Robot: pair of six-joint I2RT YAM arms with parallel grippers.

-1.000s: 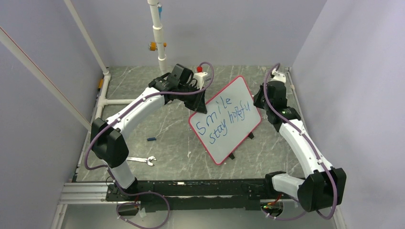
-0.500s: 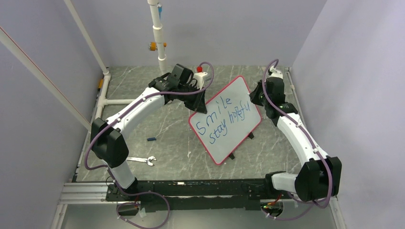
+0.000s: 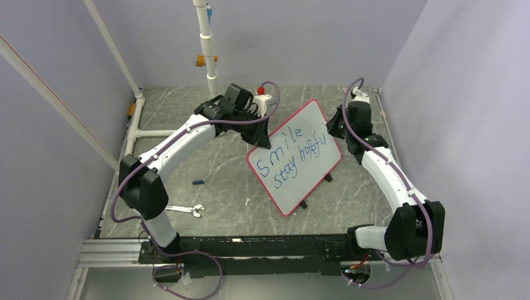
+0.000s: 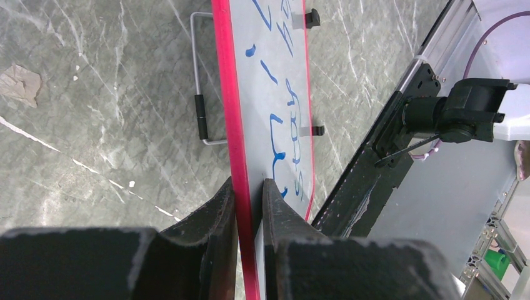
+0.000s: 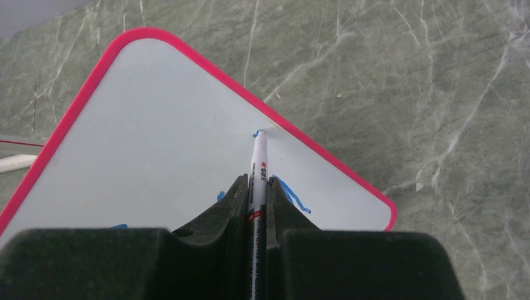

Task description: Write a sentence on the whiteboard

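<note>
Red rim and white face mark out the whiteboard point(image 3: 295, 190), which you will find turned on a diagonal in the middle of the grey marbled table point(image 3: 219, 169), between your two arms. Across its face runs the sentence point(image 3: 294, 156) in thin, uneven blue handwriting: "Smile" on the upper line and "stay hopefu" below it, the last "l" only just begun.

Your left gripper point(image 3: 261, 134) is at the board's far left edge. From the left wrist view you can see its fingers point(image 4: 219, 206) pinched narrow on the red rim, one on the back and one on the written face, so the board is clamped between them. That view also shows a bent wire stand point(image 4: 197, 75) on the table behind the board, and small black feet point(image 4: 312, 17) along its other edge.

Your right gripper point(image 3: 336, 128) is at the board's far right edge. It is closed tight on a white marker point(image 5: 257, 169), whose barrel runs straight out between the fingers. The blue tip touches the white surface just inside the red rim, beside a short blue stroke.

Near your left arm's base a silver wrench point(image 3: 185, 210) lies flat on the table, well apart from the board. A small dark blue piece point(image 3: 198, 182) lies between the two; you cannot tell from here what it is.
</note>
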